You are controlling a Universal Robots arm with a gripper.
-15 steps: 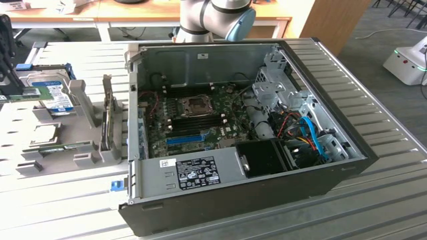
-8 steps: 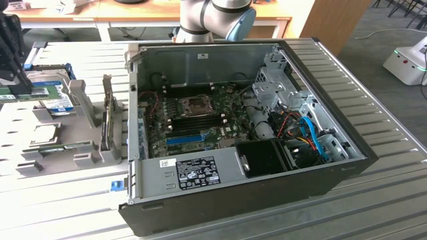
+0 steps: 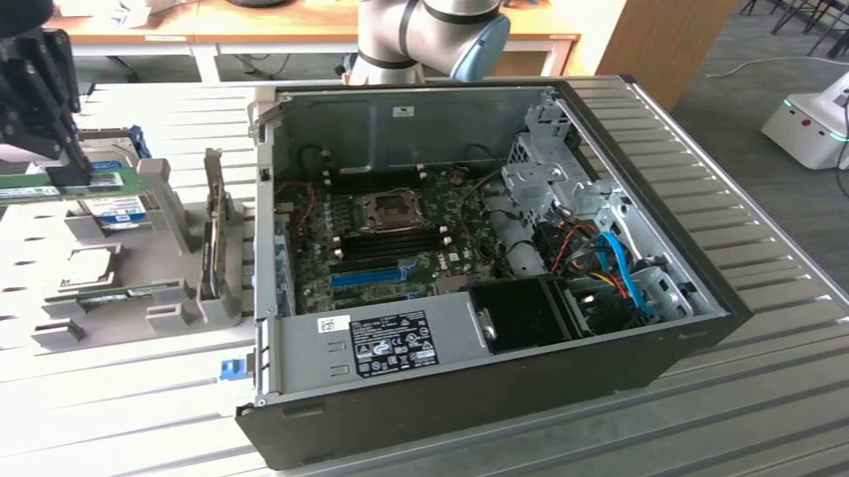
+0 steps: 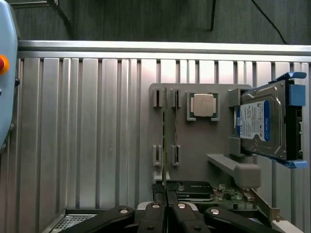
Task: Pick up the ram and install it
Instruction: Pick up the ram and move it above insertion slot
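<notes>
ram (image 3: 40,189), pinched fast in your tightly closed tool (image 4: 165,198), runs crosswise in the exterior view, with the open computer case (image 3: 385,124) lying toward that view's right.

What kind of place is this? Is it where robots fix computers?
Probably a robotics lab or workshop. A robot arm rises behind an opened computer case on a ribbed metal table, computer parts sit in a grey holder beside it, and wooden desks stand further back.

High exterior over case (image 3: 398,119), wrist above tray (image 4: 194,141)
</notes>
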